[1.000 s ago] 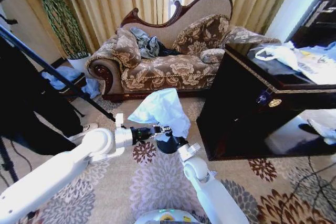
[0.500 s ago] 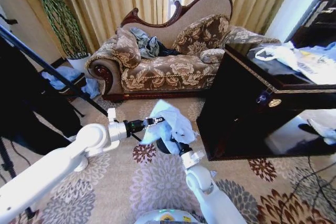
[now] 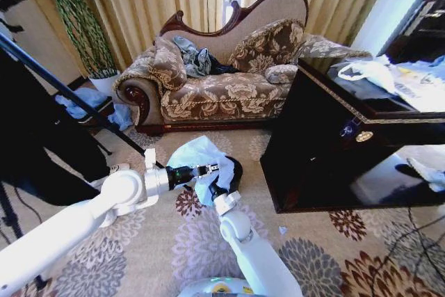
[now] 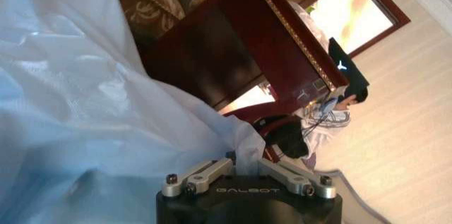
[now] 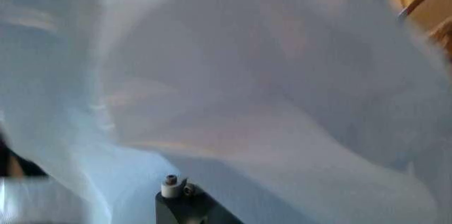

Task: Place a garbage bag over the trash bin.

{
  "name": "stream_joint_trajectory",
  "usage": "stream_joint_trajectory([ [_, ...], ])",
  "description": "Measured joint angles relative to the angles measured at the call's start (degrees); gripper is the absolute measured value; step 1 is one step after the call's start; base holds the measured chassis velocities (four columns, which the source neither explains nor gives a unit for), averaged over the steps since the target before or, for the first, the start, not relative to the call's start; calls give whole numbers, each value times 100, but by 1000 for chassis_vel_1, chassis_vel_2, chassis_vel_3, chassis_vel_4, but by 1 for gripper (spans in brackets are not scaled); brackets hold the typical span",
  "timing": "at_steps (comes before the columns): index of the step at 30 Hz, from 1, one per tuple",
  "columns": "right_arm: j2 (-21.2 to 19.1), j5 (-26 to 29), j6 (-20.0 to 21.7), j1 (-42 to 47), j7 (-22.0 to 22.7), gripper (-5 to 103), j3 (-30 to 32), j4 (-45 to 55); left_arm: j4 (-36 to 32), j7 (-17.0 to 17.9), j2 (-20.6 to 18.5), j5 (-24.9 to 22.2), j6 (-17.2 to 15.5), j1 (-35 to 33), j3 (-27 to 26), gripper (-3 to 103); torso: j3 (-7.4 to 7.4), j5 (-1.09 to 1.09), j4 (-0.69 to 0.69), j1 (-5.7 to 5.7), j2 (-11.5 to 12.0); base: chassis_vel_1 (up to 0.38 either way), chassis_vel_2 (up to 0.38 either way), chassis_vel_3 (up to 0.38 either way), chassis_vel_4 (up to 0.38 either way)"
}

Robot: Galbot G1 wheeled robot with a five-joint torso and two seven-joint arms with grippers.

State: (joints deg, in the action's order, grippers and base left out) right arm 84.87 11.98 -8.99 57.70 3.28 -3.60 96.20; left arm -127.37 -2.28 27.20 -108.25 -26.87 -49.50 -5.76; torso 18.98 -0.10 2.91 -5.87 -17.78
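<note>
Left arm: reaches in from the left side of the floor, white and bent at the elbow, ending over the patterned carpet in front of the sofa (image 3: 208, 88).
Left tool (image 3: 217, 168): its two fingers are pinched closed on a fold of the garbage bag (image 3: 198, 154); in the left wrist view the plastic rises straight out from between them (image 4: 245, 156).
Garbage bag: pale blue-white, thin and crinkled, bunched in the air between the two arms, draped over the right tool and touching the near side of the bin.
Trash bin (image 3: 232, 170): small, black and glossy, standing on the carpet just behind the bag; only a part of its rim and wall is visible past the plastic.
Right arm: comes up from the bottom centre, its wrist tucked under the bag beside the bin.
Right tool (image 5: 185, 192): pressed against the plastic; I cannot tell whether it is open or closed.
Handling, as a judgement: the bag looks very light, limp and slippery, likely to cling and to tear if yanked. The best hold seems to be its open hem, at two opposite points, so the mouth can be stretched over the rim.
Table (image 3: 334, 130): dark wood, to the right, well apart from the bin.
</note>
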Motion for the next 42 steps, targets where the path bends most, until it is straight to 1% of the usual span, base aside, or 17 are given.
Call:
stream_joint_trajectory([
  [1, 0, 0, 0, 0, 0, 0, 0, 0, 0, 0, 0, 0, 0, 0, 0, 0, 0, 0, 0, 0, 0, 0, 0, 0, 0],
  [4, -187, -732, 341, 56, 440, 0, 227, 118, 26, -290, -51, 360, 135, -44, -74, 0, 0, 1, 0, 0, 0, 0, 0, 0, 0],
  [6, -251, -758, 396, 121, 494, 0, 271, 271, 73, -338, -55, 411, 169, -35, -75, 0, 0, 1, 0, 0, 0, 0, 0, 0, 0],
  [8, -462, -302, 516, 326, 433, 0, 250, 822, 247, -385, -49, 493, 206, 31, -54, 0, 0, 1, 1, 0, 0, 0, 0, 0, 0],
  [9, -462, -302, 516, 326, 433, 0, 250, 822, 247, -385, -49, 493, 206, 31, -54, 0, 0, 1, 1, 0, 0, 0, 0, 0, 0],
  [12, -566, 554, 687, 447, 233, 0, -108, 1221, 428, -490, -21, 639, 233, 174, 59, 0, -1, 0, 2, 0, 0, 0, 0, 0, 0],
  [13, -566, 554, 687, 447, 233, 0, -108, 1221, 428, -490, -21, 639, 233, 174, 59, 0, -1, 0, 2, 0, 0, 0, 0, 0, 0],
  [16, -76, 581, 534, 121, 242, 0, -402, 535, 495, -664, -32, 832, 250, 242, 173, 0, 0, 1, 0, 0, 0, 0, 0, 0, 0],
  [19, 195, 495, 475, -52, 218, 0, -411, 151, 517, -773, -53, 927, 266, 243, 199, 0, 0, 0, 0, 0, 0, 0, 0, 0, 0],
  [20, 372, 430, 456, -212, 160, 0, -415, -166, 546, -961, -93, 1018, 292, 228, 201, 0, 0, 0, 0, 0, 0, 0, 0, 0, 0],
  [22, 395, 403, 452, -256, 141, 0, -418, -251, 559, -1064, -112, 1071, 314, 217, 201, 0, 0, 0, 0, 0, 0, 0, 0, 0, 0],
  [23, 408, 330, 435, -354, 80, 0, -433, -418, 601, -1399, -163, 1301, 379, 178, 195, 0, 0, -1, 0, 0, 0, 0, 0, 0, 0],
  [24, 408, 330, 435, -354, 80, 0, -433, -418, 601, -1399, -163, 1301, 379, 178, 195, 0, 0, -1, 0, 0, 0, 0, 0, 0, 0],
  [27, 392, 311, 449, -462, 49, 0, -459, -539, 611, -1820, -208, 1589, 495, 112, 162, 0, 0, -1, 0, 0, 0, 0, 0, 0, 0],
  [32, 519, 215, 431, -599, 127, 0, -452, -832, 649, -2207, -223, 1855, 700, 76, 153, 0, 0, 0, 0, 0, 0, 0, 0, 0, 0],
  [37, 621, -122, 453, -743, 414, 0, -334, -1076, 694, -2431, -260, 1899, 868, 23, 84, 0, 0, 0, 0, 0, 0, 0, 0, 0, 0],
  [42, 545, -751, 728, -915, 742, 0, -101, -1198, 837, -2563, -249, 1897, 1063, -76, -67, 0, 0, 1, 0, 0, 0, 0, 0, 0, 0],
])
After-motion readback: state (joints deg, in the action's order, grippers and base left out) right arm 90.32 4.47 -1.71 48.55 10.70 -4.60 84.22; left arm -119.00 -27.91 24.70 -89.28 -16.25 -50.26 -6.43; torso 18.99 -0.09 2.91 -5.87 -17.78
